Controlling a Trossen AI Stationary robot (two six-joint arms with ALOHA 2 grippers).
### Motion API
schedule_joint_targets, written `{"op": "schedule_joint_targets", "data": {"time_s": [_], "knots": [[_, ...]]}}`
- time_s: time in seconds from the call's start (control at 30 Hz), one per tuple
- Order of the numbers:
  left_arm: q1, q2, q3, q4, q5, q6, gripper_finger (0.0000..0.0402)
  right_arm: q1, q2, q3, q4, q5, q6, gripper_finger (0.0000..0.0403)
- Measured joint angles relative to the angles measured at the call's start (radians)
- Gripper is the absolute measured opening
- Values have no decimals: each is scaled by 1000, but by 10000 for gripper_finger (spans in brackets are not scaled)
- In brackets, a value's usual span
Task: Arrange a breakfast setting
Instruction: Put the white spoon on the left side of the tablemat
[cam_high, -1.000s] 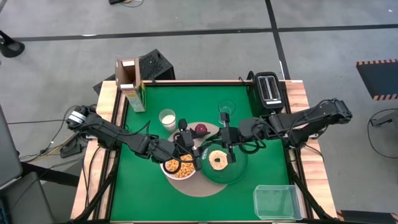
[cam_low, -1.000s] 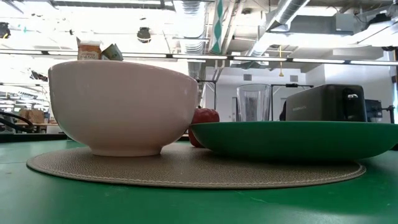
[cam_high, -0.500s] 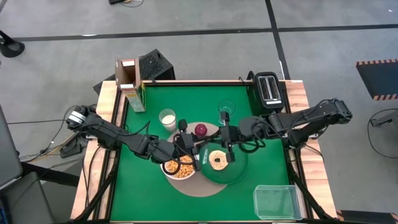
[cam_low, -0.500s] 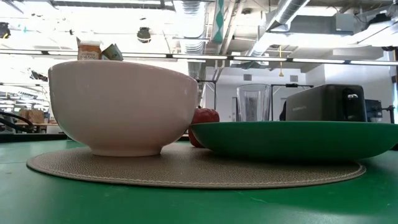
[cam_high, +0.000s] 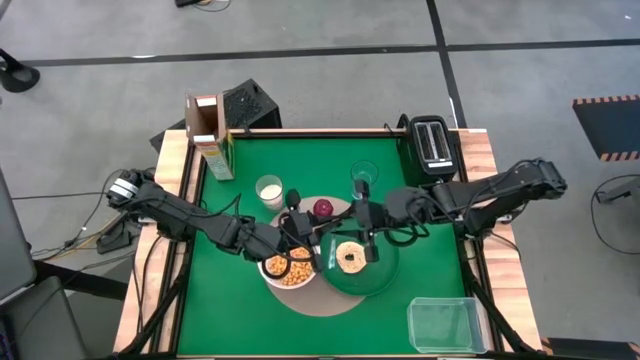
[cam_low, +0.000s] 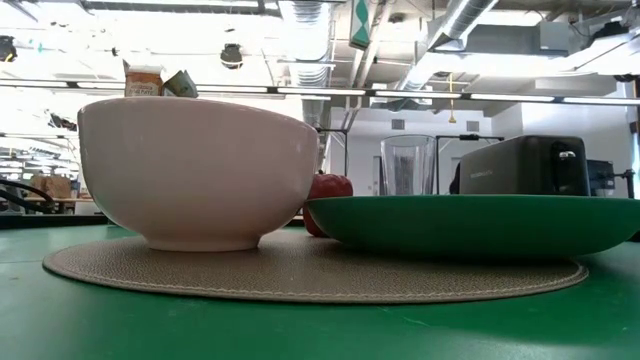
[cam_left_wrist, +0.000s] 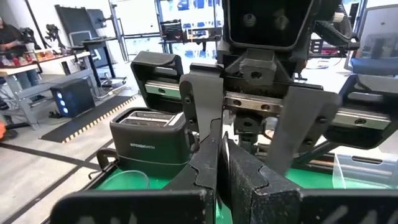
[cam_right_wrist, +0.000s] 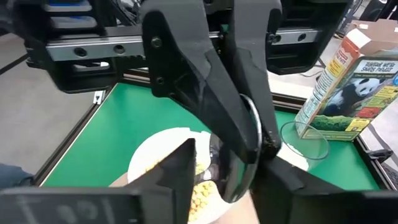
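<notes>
You're handing the spoon over the bowl: left gripper is pinching it, so be spreading the right gripper slowly.

A black toaster stood at the far right corner of the green table top. A cereal box stood at its far left corner, and a clear plastic tub sat at its near right corner.
</notes>
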Motion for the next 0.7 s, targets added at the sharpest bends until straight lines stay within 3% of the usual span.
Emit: {"op": "schedule_joint_targets", "data": {"time_s": [0.23, 0.47, 0.7], "knots": [[-8, -45, -1, -107, -12, -24, 0, 11, -92, 1, -92, 1, 29, 209], [-44, -144, -1, -309, -14, -147, 0, 68, -184, 3, -249, 2, 88, 216], [-115, -253, -1, -568, -65, -334, 0, 110, -156, -10, -350, 3, 182, 216]]}}
